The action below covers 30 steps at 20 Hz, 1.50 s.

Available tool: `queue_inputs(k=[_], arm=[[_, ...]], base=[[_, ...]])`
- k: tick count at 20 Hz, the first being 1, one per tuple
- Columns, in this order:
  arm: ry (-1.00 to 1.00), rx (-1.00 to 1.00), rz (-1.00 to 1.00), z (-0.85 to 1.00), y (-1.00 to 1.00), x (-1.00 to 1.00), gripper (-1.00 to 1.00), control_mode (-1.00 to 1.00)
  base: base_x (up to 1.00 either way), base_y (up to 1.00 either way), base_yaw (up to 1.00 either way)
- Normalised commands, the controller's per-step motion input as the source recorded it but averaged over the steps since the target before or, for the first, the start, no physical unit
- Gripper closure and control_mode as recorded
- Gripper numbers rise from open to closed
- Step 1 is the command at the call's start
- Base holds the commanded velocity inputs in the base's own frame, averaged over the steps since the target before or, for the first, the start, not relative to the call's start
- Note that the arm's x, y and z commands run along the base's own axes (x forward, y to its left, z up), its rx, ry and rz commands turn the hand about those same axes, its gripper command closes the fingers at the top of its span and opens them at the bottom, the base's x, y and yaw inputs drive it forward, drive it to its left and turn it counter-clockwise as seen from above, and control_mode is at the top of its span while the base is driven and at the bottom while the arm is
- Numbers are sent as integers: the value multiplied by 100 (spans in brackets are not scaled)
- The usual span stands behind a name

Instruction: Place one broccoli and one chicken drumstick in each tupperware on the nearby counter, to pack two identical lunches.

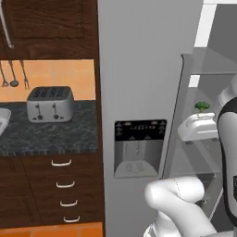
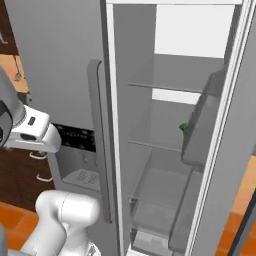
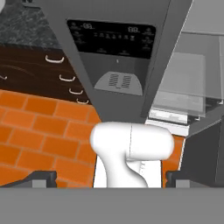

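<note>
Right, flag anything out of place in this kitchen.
The tall grey fridge's right-hand door stands wide open, baring its glass shelves. One small bumpy green broccoli floret sits on a glass shelf inside. The silver toaster stands squarely on the dark speckled counter. Nothing spilled.

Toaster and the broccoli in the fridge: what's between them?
In the left base view, the closed fridge door with its dispenser panel stands between the toaster on the counter and the broccoli.
</note>
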Motion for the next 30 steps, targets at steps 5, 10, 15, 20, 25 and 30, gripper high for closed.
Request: queue_inputs(k=[5,10,15,20,25,30], arm=[[0,0,0,0,0,0,-100,100],[0,0,0,0,0,0,-100,100],[0,0,0,0,0,0,-100,100],[0,2,0,0,-22,0,-100,-100],[0,19,-11,-20,-53,17,-100,-100],[0,7,-21,-46,-26,62,-100,-100]], base=[[0,-48,3],[0,-49,1],[0,-34,0],[0,-16,0],[0,0,0],[0,0,0]])
